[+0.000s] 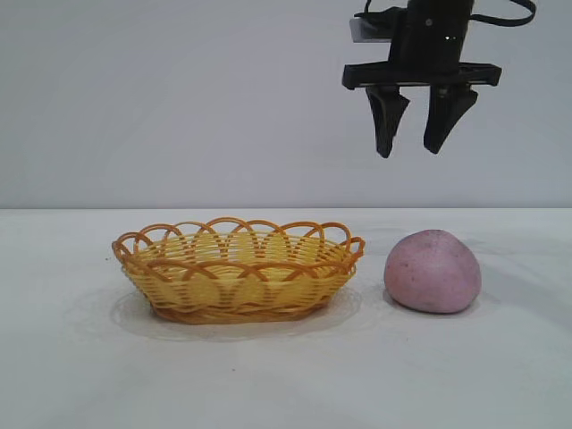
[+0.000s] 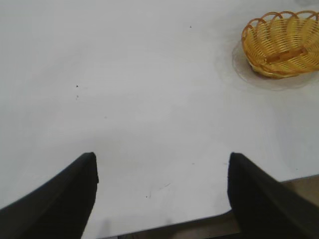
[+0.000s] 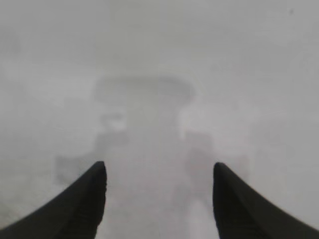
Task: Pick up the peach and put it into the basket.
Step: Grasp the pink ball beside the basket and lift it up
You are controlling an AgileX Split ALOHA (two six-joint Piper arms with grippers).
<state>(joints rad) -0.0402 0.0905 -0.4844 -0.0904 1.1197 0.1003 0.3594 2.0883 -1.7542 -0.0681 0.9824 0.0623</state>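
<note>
Jaws of the right gripper (image 1: 418, 141) are held spread and empty above the peach (image 1: 433, 271), which is set on the tabletop (image 1: 286, 375) beside the basket (image 1: 237, 268).

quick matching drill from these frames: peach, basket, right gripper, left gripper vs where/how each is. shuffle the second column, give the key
1. peach
2. basket
3. right gripper
4. left gripper

A. open, near the table's edge, basket farther off
B. on the table, nothing in it
C. open, in the air above the peach
D. on the table beside the basket, untouched

Pairs: 1-D, 2-B, 3-C, 4-A
</note>
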